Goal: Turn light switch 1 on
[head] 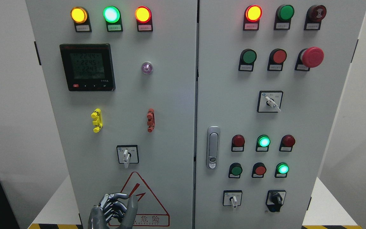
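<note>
Rotary switches [126, 155]: four. Lit indicator lamps [111, 14]: six. Clips [96, 120]: two. Meter [87, 67]: one.

Your left hand [114, 210]: top of the red warning triangle between it and the rotary switch [126, 156]; yellow clip [96, 120] and red clip [151, 120] protrude higher.

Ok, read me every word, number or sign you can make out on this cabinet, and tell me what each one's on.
"2244", "2245", "2243": digital meter, roughly; digits are dim.
"危险": red warning triangle, which also bears a lightning bolt sign; the line beneath is too small to read.
Label plates under the lamps, buttons and switches: too small and blurred to read.
</note>
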### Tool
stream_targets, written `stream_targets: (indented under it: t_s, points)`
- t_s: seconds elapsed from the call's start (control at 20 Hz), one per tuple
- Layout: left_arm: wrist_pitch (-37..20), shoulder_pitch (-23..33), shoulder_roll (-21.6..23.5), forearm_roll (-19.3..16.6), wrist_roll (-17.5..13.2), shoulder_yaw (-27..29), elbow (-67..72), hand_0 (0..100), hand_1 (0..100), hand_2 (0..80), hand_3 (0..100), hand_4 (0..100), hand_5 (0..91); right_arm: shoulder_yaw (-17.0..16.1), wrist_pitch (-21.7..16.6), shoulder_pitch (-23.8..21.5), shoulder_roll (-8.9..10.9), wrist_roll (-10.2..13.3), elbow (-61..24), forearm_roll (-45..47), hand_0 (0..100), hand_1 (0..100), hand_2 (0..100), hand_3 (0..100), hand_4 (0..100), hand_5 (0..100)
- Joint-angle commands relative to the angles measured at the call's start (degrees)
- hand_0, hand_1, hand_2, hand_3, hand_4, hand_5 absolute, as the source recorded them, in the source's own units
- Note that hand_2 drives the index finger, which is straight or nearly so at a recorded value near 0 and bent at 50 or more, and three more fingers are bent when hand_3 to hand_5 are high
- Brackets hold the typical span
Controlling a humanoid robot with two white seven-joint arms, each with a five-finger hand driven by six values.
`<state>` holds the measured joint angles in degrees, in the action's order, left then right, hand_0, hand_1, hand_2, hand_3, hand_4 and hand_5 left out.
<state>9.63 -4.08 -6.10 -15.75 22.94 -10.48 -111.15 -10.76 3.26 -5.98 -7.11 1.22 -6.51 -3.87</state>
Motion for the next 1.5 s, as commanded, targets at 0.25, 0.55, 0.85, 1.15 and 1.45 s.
stream_targets:
  t_s: [0.25,0.55,0.85,1.15,1.45]
  points:
    - [2.85,-1.63,-0.57,0.28,1.05,-0.95,-0.21,9,46,50.3,86,89,82.4,0.03,0.0,0.0,-0.01,0.01,0.0,0.0,0,0,0,0,0,0]
    - [2.85,-2.68,-0.58,3.0,0.7,2.3,0.14,9,46,49.9,86,89,82.8,-0.05,0.0,0.0,-0.01,0.01,0.0,0.0,0,0,0,0,0,0]
    - [2.93,-3.47,-0.58,5.29,0.61,2.65,-0.12,9,46,49.6,86,89,82.8,-0.05,0.0,0.0,0.08,0.1,0.0,0.0,0,0,0,0,0,0]
    - [2.93,-4.09,-0.66,5.9,0.44,2.74,-0.12,8,44,49.5,87,90,84.1,0.03,0.0,0.0,-0.01,0.01,0.0,0.0,0,0,0,0,0,0]
    - [3.02,-5.67,-0.93,8.19,-1.06,3.8,-0.03,8,44,49.3,87,90,84.3,0.03,0.0,0.0,-0.01,0.01,0.0,0.0,0,0,0,0,0,0]
